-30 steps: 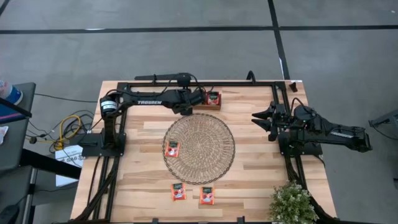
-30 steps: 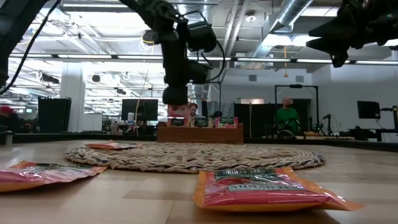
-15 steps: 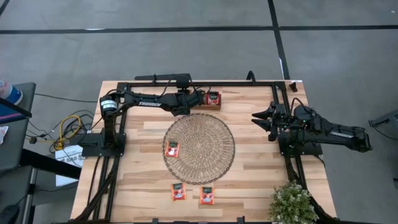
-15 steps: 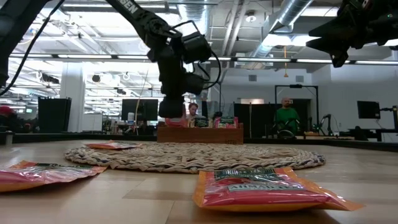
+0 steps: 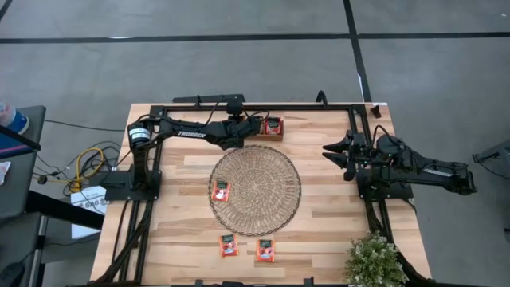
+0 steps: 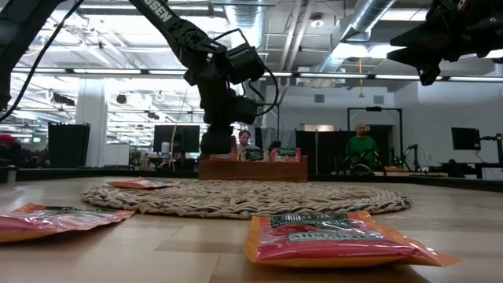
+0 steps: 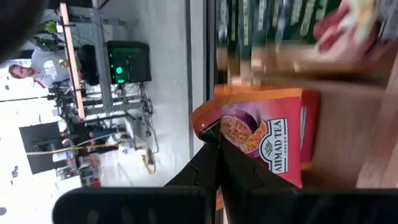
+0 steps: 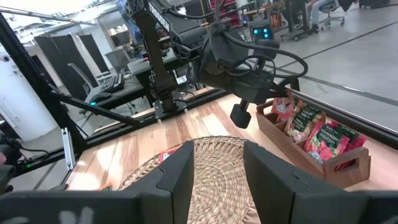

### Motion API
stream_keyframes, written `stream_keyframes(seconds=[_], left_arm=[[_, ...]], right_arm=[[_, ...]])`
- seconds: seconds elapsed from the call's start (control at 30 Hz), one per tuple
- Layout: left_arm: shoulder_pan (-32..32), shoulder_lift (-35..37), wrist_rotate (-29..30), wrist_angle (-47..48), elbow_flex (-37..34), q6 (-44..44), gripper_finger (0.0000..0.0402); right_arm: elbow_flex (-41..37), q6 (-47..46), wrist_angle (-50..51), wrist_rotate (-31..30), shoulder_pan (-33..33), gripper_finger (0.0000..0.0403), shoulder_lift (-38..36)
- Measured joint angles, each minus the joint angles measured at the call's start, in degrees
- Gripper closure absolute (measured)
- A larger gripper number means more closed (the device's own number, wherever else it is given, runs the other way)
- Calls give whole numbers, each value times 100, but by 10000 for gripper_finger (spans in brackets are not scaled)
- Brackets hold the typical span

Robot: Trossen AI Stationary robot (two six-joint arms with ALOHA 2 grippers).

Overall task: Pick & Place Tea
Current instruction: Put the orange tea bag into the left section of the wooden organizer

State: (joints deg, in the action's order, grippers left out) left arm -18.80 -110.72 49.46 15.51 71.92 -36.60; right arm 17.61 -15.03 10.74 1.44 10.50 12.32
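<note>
Red-orange sachet (image 7: 267,140) pinched in left claw (image 7: 219,144), blurred tray (image 8: 317,146), right claw (image 8: 217,171) part open.

table (image 5: 335,207): pale blond wood planks, streaky grain
mat (image 5: 255,190): tan woven straw, ring pattern
tea sachets (image 5: 229,245): red-orange, little picture in the middle
sachet up close (image 7: 273,140): red-orange, passionfruit picture, white label with dark lettering
tray (image 8: 311,146): brown wood, red and green packets inside
arms (image 5: 191,131): black, white lettering on the left one
plant (image 5: 374,261): pale speckled green
floor (image 5: 239,64): grey, dark lines
</note>
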Motion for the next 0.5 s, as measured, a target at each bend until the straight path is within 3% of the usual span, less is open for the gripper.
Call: stream_keyframes(seconds=[0.5], left_arm=[[-1, 0, -345, -62, 0, 185, 401]], right_arm=[[0, -11, -1, 4, -2, 273, -1]])
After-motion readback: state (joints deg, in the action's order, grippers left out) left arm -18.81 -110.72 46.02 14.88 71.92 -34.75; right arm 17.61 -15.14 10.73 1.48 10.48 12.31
